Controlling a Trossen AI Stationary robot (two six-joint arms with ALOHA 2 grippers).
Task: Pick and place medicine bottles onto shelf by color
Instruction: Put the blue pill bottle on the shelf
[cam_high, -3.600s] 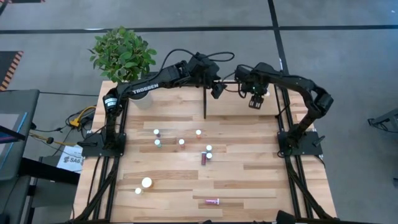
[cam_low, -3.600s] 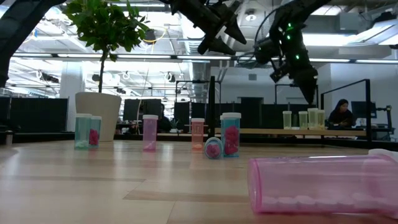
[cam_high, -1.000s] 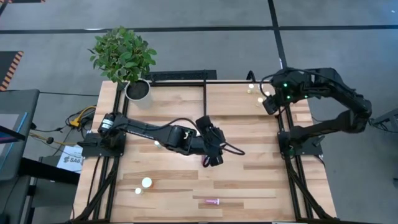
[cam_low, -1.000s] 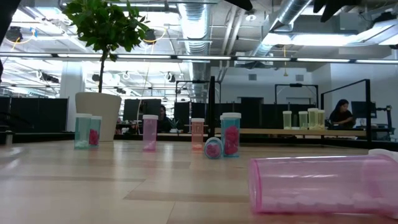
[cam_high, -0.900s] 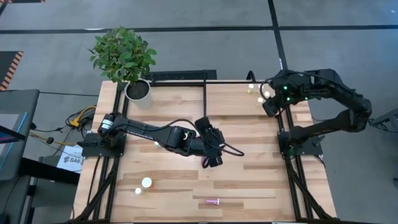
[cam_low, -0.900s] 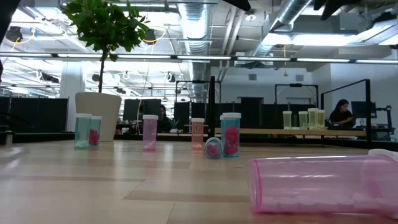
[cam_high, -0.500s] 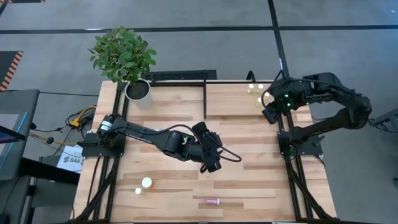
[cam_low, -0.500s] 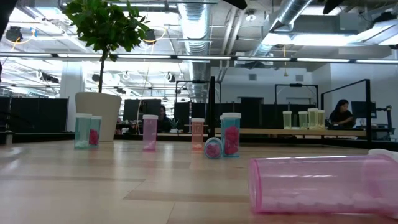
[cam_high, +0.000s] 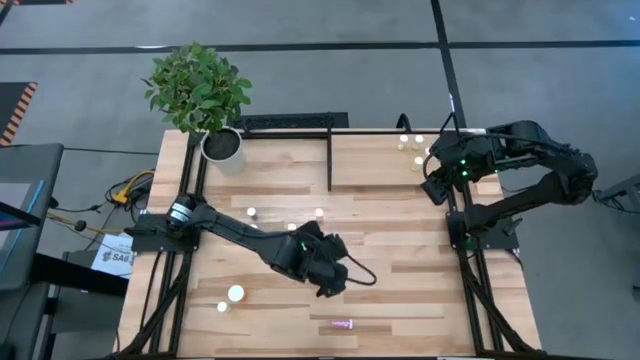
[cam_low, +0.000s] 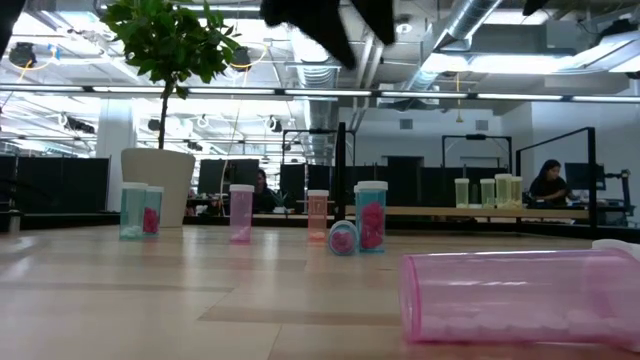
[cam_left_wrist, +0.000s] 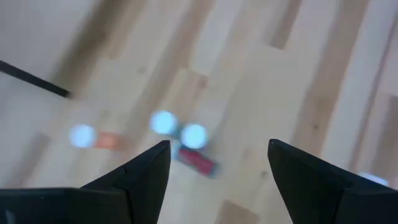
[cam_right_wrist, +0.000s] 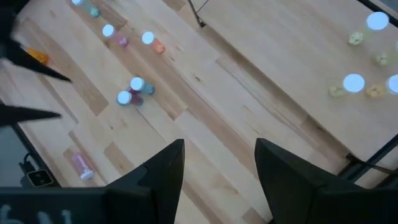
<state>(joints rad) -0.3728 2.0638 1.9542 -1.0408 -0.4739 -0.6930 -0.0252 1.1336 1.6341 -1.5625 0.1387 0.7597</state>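
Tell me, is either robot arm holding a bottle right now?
No. The left end effector and right end effector both stand open with nothing between their fingers.

Overhead view: bright, even light; soft short shadows under arms; no glare on table (cam_high: 400, 250). Low view: backlit by ceiling strip lights (cam_low: 240, 92) at 12 o'clock, room bright, dark shape at top edge silhouetted; lying pink bottle (cam_low: 520, 297) at 4 o'clock close to lens and soft, its shadow dark on wood beneath. Left wrist view: heavy motion blur, plank lines smeared, bottle caps (cam_left_wrist: 179, 129) near centre reduced to pale blobs. Right wrist view: well lit, mild blur, caps bloom white toward 2 o'clock.
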